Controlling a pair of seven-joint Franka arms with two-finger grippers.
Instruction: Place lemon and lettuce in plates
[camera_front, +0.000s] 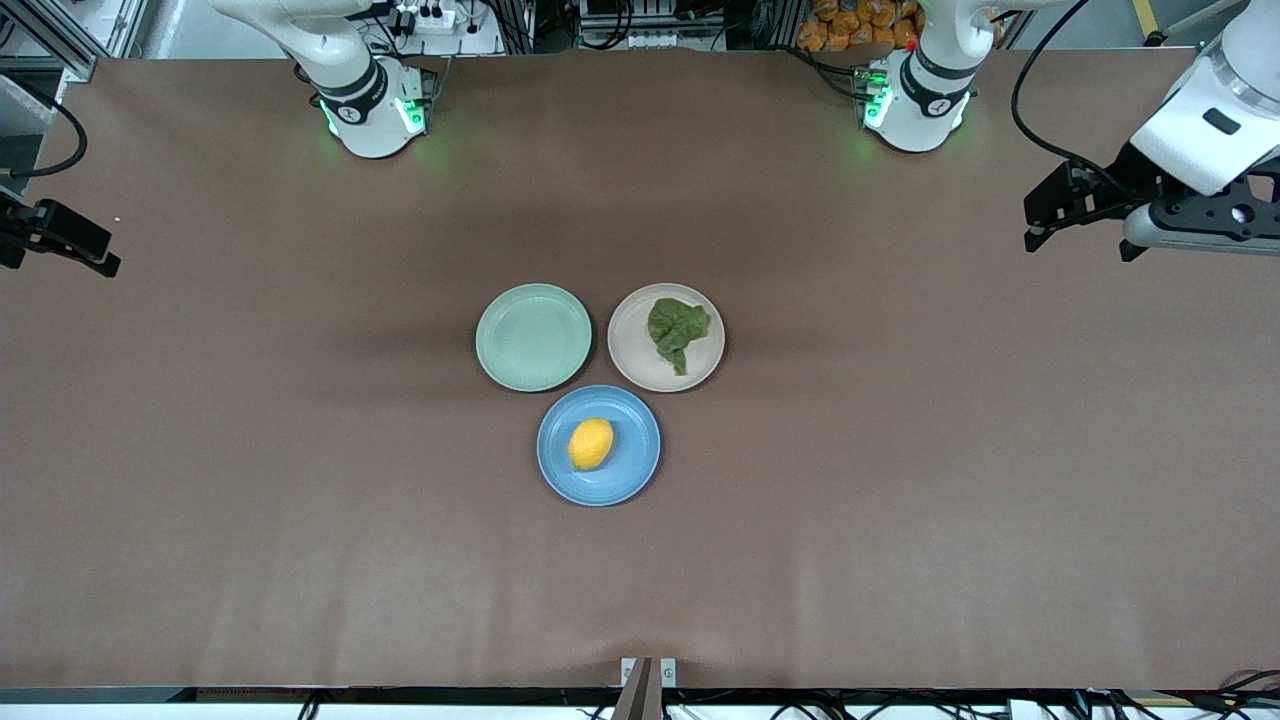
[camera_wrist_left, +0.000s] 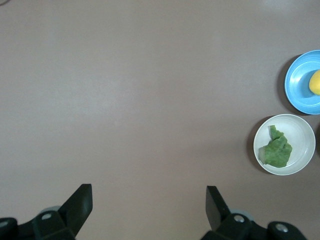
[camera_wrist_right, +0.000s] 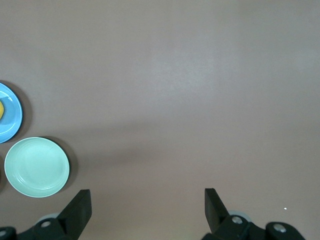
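The yellow-orange lemon (camera_front: 590, 443) lies on the blue plate (camera_front: 630, 472), which is nearest the front camera. The dark green lettuce (camera_front: 676, 331) lies on the beige-pink plate (camera_front: 632, 352). My left gripper (camera_front: 1036, 222) is open and empty, up over bare table at the left arm's end. My right gripper (camera_front: 97, 252) is open and empty over the right arm's end. The left wrist view shows its open gripper (camera_wrist_left: 149, 192), the lettuce (camera_wrist_left: 276, 149) on the beige plate (camera_wrist_left: 301, 134) and the lemon (camera_wrist_left: 315, 82) on the blue plate (camera_wrist_left: 299, 86). The right wrist view shows its open gripper (camera_wrist_right: 147, 196) and the blue plate's edge (camera_wrist_right: 12, 120).
A pale green plate (camera_front: 533, 336) with nothing on it sits beside the beige-pink plate, toward the right arm's end; it also shows in the right wrist view (camera_wrist_right: 36, 166). The three plates stand close together in a cluster at the table's middle. Brown table lies all around them.
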